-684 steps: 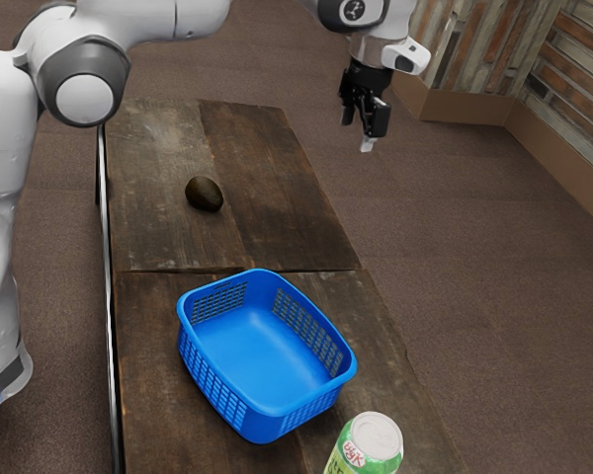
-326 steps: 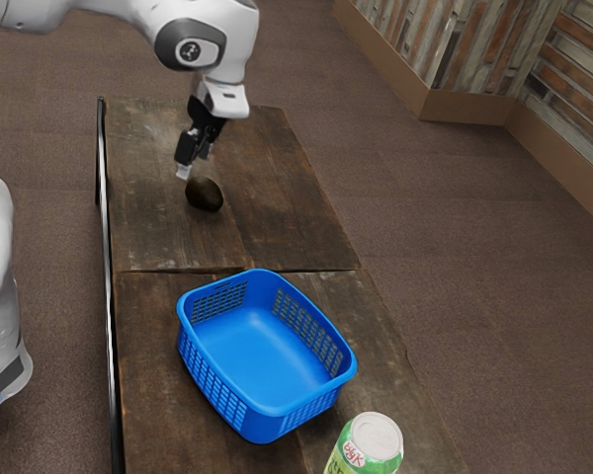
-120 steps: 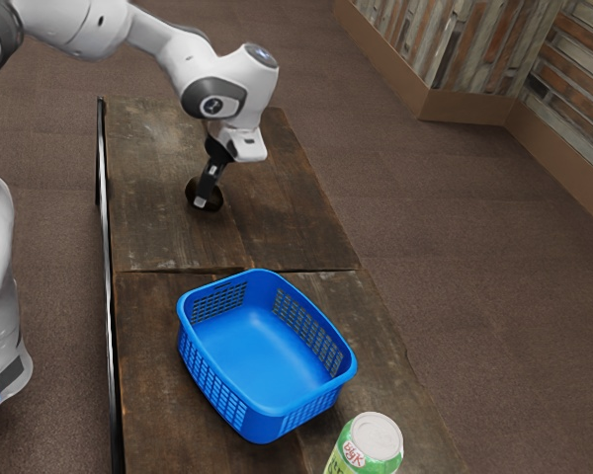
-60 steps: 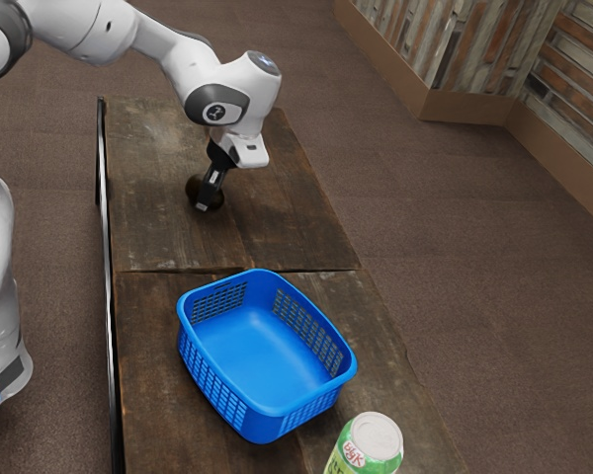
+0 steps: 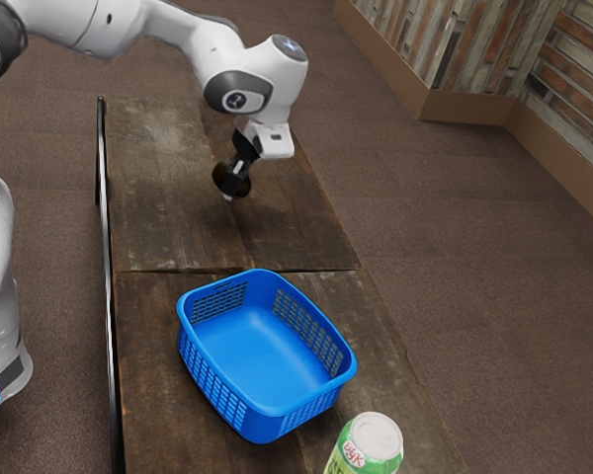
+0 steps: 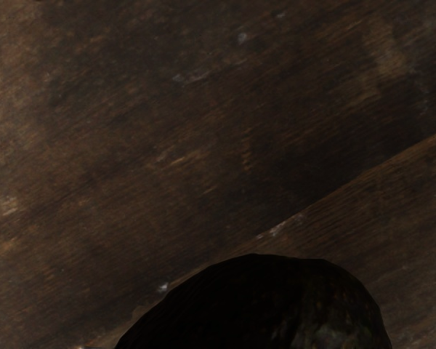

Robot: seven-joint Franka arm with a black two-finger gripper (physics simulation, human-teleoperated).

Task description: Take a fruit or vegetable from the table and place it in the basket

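- Dark brown-black in the exterior view, the avocado (image 5: 219, 180) is between the fingers of the tool (image 5: 233, 190), which is pinching it; half a second ago the two were together farther toward the exterior view's left.
- Since then the avocado has travelled along with the tool, toward the exterior view's right and a little higher in that view. It looks lifted from its old spot, though how high it is above the wooden tabletop (image 5: 158, 232) cannot be told.
- The white arm (image 5: 203, 64) has swung the same way, its hand above the tabletop and tilted, the fingers slanting downward.
- The blue basket (image 5: 277, 411) has stayed put on the tabletop, upright and open at the top, well apart from the avocado.
- The green can (image 5: 378, 434) with the pale lid has not shifted either; it stands near the basket, on the side away from the avocado.
- In the wrist view, the avocado's rounded, nearly black top is close under the hand, a faint mottling on its skin. Brown wood grain lies beyond it, crossed by a slanting seam (image 6: 334, 190) between boards.
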